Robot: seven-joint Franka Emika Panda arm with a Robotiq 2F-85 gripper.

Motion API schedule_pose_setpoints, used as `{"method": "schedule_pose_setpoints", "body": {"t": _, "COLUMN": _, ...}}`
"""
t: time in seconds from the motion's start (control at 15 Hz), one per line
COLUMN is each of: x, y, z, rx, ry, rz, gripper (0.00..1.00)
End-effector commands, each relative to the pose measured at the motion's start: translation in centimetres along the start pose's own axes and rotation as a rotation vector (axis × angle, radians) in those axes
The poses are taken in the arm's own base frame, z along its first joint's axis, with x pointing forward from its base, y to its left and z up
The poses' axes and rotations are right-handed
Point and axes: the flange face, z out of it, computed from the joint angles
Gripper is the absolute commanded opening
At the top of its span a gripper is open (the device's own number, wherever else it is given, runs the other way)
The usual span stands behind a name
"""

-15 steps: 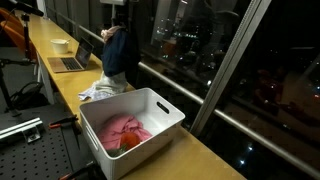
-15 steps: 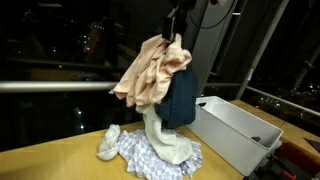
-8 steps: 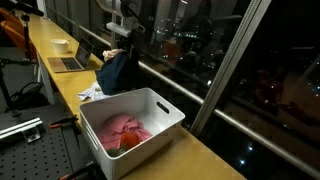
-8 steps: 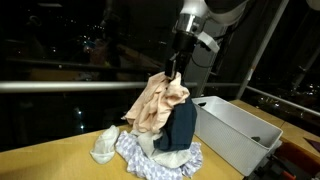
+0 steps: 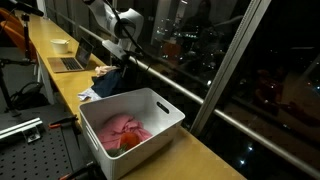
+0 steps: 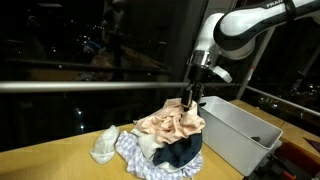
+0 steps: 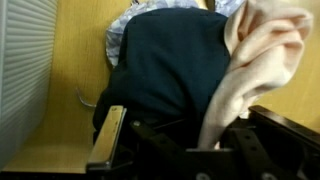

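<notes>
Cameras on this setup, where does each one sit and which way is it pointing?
An exterior view: high up, looking along the wooden counter beside the window, past the white bin to the clothes pile; the arm shows.
An exterior view: near counter height, facing the window; arm and gripper on the beige cloth.
Wrist view: looks down past the fingers onto the navy garment.
Shared: all three show the white bin and the clothes.

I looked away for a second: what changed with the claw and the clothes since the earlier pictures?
The claw came down, lowering the beige cloth and dark garment onto the patterned cloth; it is just starting to open on the beige cloth. The bin and laptop stayed put.
</notes>
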Motion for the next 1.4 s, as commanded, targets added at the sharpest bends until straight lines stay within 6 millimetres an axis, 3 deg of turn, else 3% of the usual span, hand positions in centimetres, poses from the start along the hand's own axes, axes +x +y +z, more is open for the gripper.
{"method": "schedule_pose_setpoints", "body": {"t": 0.0, "x": -3.4, "y": 0.4, "z": -0.8, "rx": -0.001, "ry": 0.001, "rz": 0.007, "gripper": 0.33}}
{"method": "schedule_pose_setpoints", "body": {"t": 0.27, "x": -6.5, "y": 1.7, "z": -4.5, "rx": -0.042, "ry": 0.033, "rz": 0.034, "gripper": 0.61}}
{"method": "schedule_pose_setpoints", "body": {"t": 0.6, "x": -11.1, "y": 5.8, "z": -10.9, "rx": -0.106, "ry": 0.107, "rz": 0.095, "gripper": 0.97}}
{"method": "schedule_pose_setpoints", "body": {"t": 0.8, "x": -12.9, "y": 9.0, "z": -12.8, "rx": -0.151, "ry": 0.136, "rz": 0.108, "gripper": 1.00}}
{"method": "schedule_pose_setpoints", "body": {"t": 1.0, "x": -13.7, "y": 12.1, "z": -12.4, "rx": -0.204, "ry": 0.136, "rz": 0.091, "gripper": 1.00}}
{"method": "schedule_pose_setpoints", "body": {"t": 1.33, "x": -12.6, "y": 16.4, "z": -7.1, "rx": -0.223, "ry": 0.148, "rz": 0.059, "gripper": 1.00}}
